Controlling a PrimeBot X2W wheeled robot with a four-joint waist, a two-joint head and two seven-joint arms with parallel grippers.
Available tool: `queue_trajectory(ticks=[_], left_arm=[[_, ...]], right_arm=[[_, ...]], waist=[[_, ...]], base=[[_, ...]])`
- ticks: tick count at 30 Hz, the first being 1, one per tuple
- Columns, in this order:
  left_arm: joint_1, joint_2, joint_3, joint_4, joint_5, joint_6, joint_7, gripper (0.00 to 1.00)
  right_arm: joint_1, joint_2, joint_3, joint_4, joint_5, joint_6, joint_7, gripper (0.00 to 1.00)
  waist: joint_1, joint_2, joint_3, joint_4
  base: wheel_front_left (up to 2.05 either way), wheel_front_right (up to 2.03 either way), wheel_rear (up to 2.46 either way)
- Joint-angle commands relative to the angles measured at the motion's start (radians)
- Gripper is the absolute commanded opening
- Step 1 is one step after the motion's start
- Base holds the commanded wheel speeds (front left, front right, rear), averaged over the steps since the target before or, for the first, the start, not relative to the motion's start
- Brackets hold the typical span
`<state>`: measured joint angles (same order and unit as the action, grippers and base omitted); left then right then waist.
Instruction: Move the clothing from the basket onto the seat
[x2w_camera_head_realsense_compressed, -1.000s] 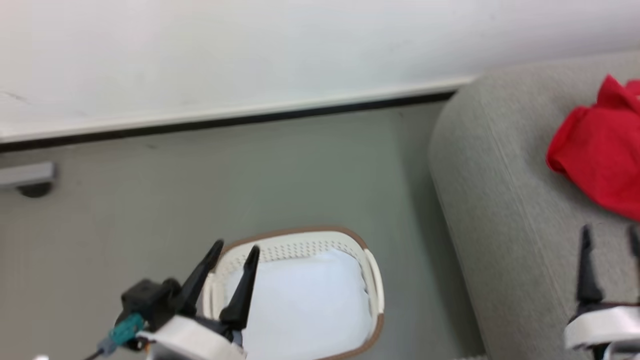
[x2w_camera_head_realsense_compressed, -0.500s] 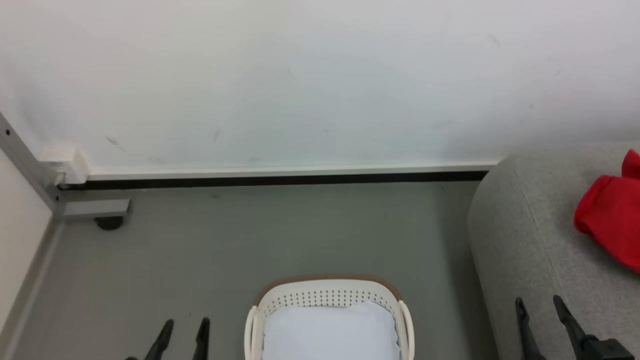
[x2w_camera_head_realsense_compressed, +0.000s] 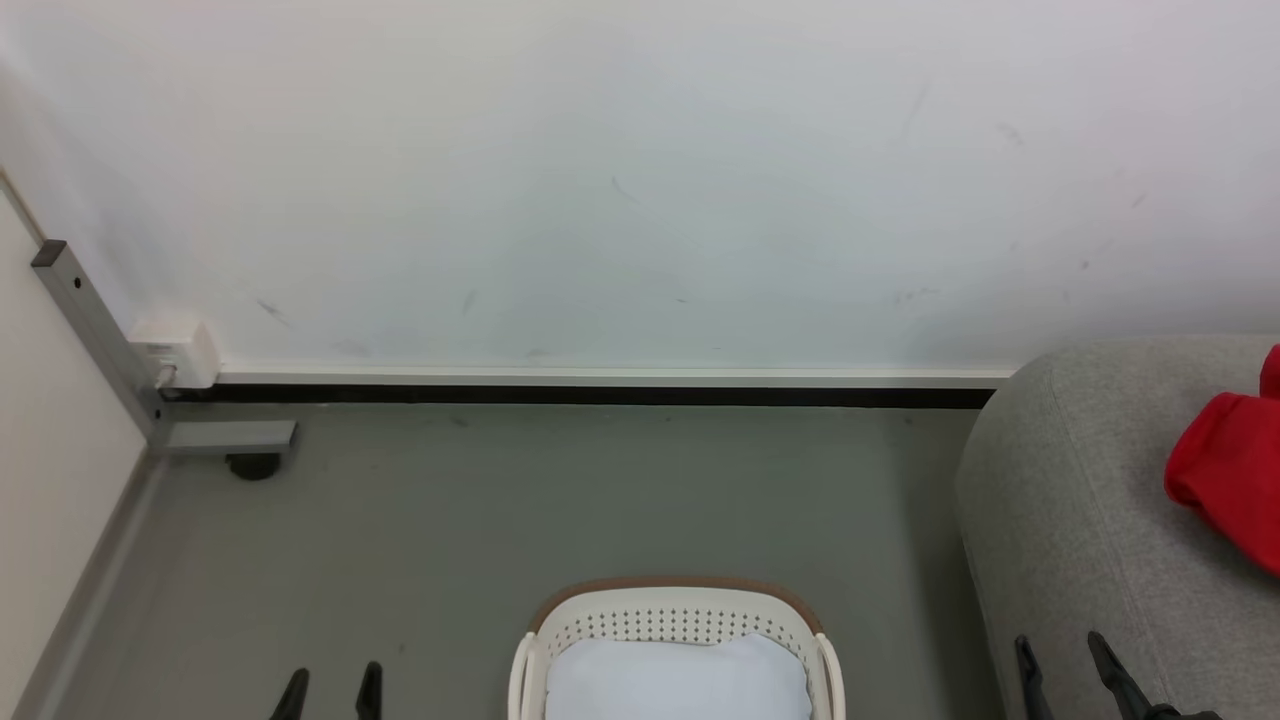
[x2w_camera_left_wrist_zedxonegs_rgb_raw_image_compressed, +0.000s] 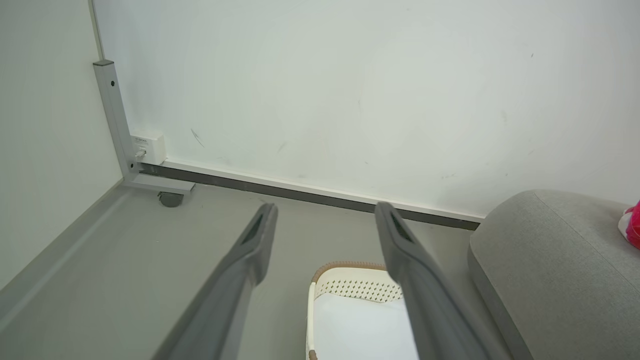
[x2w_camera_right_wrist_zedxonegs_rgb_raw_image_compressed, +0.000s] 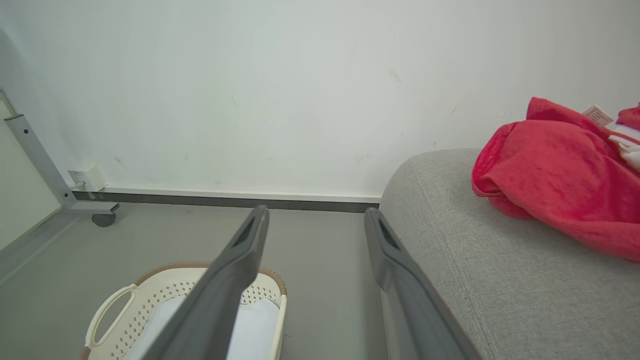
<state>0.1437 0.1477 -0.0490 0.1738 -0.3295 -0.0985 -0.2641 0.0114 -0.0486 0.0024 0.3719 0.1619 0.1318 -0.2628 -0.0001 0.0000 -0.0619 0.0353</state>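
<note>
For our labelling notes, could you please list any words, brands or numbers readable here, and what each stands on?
No text can be read.
Pale tag on the red clothing: too small to read.
White wall box: any marking is too blurred to read.

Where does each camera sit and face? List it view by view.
Head: atop the robot, facing forward and down at basket and floor; left gripper and right gripper tips show.
Left wrist: looks along its open fingers at the wall.
Right wrist: along its open fingers toward seat and clothing.
Shared: all see the basket.
</note>
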Motion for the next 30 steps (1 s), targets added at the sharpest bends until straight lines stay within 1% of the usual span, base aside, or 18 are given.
queue_trajectory(ticks=[1,5,12,30], left_arm=[[0.000,-0.007,0.012,0.001,0.018,-0.009,0.000,1.00],[0.002,-0.018,0.028,0.003,0.041,-0.022,0.000,1.00],[0.007,-0.023,0.046,0.010,0.057,-0.031,0.000,1.00],[-0.008,-0.005,0.027,0.024,0.093,-0.031,0.000,1.00]], right_arm=[[0.017,-0.004,0.002,0.003,0.006,-0.002,-0.003,1.00],[0.019,-0.004,0.006,0.007,0.014,-0.002,-0.003,1.00],[0.013,-0.004,0.015,0.010,0.022,-0.002,-0.003,1.00],[0.005,-0.004,0.017,0.011,0.028,-0.002,-0.003,1.00]], waist=[[0.0001,0.0000,0.000,0.004],[0.0001,0.0000,0.000,0.007],[0.0001,0.0000,0.001,0.003],[0.0001,0.0000,-0.002,-0.003]], base=[[0.00,0.00,0.00],[0.00,0.00,0.00],[0.00,0.00,0.00],[0.00,0.00,0.00]])
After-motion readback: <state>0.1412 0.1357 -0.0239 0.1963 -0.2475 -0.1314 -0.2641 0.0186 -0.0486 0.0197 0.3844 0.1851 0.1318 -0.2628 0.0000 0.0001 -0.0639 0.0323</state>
